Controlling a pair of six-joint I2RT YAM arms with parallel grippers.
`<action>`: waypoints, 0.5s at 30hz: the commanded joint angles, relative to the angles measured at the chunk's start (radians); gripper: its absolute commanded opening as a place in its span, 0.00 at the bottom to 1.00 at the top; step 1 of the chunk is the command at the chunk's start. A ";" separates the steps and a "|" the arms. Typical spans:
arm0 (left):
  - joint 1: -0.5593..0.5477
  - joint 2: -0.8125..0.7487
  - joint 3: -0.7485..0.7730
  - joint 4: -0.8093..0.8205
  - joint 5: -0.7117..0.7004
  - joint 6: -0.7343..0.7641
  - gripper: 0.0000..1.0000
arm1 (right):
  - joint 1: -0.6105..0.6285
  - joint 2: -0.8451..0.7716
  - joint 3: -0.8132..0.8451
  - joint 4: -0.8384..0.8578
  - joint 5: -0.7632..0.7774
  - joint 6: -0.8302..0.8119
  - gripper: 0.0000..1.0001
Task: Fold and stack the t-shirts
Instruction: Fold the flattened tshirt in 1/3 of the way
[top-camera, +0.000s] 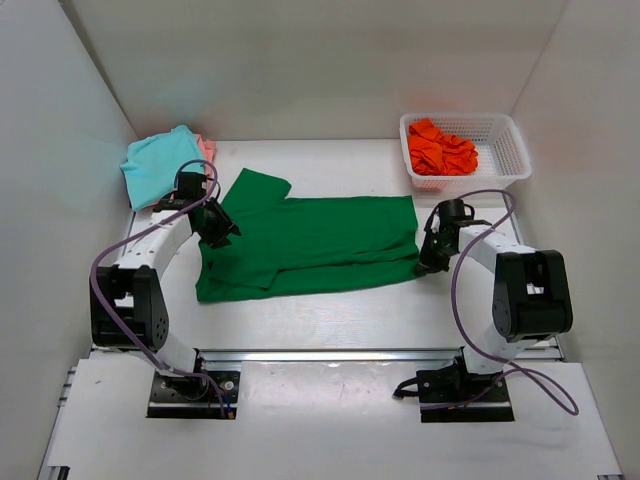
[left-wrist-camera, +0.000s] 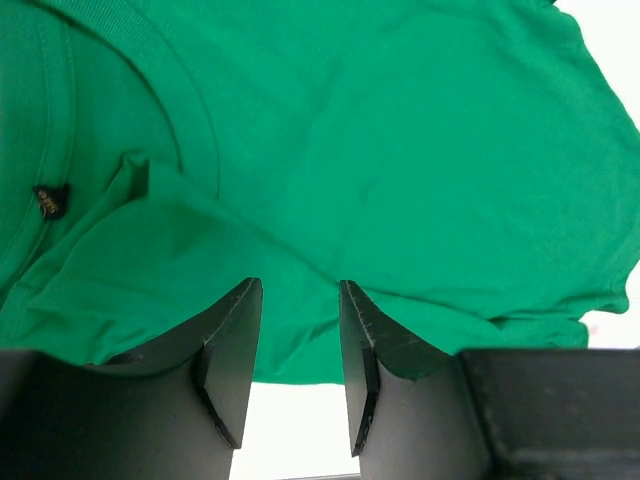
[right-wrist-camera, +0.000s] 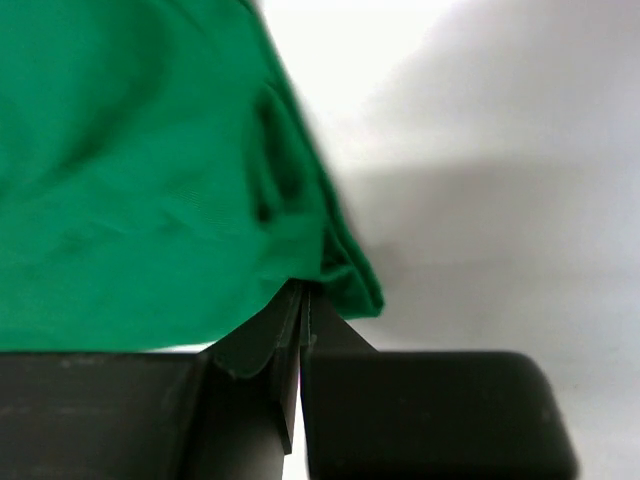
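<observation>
A dark green t-shirt (top-camera: 310, 240) lies spread flat across the middle of the table, one sleeve pointing to the back left. My left gripper (top-camera: 218, 228) hovers open over its left end near the collar (left-wrist-camera: 190, 120); its jaws (left-wrist-camera: 297, 290) stand apart with only cloth edge and table beyond them. My right gripper (top-camera: 432, 258) is shut on the shirt's right-hand edge, and the green cloth (right-wrist-camera: 150, 200) bunches at its tips (right-wrist-camera: 303, 290). A teal t-shirt (top-camera: 160, 165) lies over a pink t-shirt (top-camera: 207, 148) at the back left. An orange t-shirt (top-camera: 440, 150) sits crumpled in the basket.
A white mesh basket (top-camera: 505, 150) stands at the back right corner. White walls enclose the table on three sides. A metal rail (top-camera: 330, 354) runs along the near edge in front of the arm bases.
</observation>
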 joint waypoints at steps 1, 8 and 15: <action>0.008 0.006 0.039 0.030 0.027 -0.009 0.48 | -0.016 -0.045 -0.061 -0.048 0.001 0.003 0.00; 0.014 0.019 0.044 0.029 0.028 -0.004 0.48 | -0.019 -0.056 -0.133 -0.069 -0.002 -0.021 0.00; 0.019 -0.010 0.033 0.024 0.032 0.001 0.47 | 0.004 -0.143 -0.132 -0.210 0.027 -0.034 0.00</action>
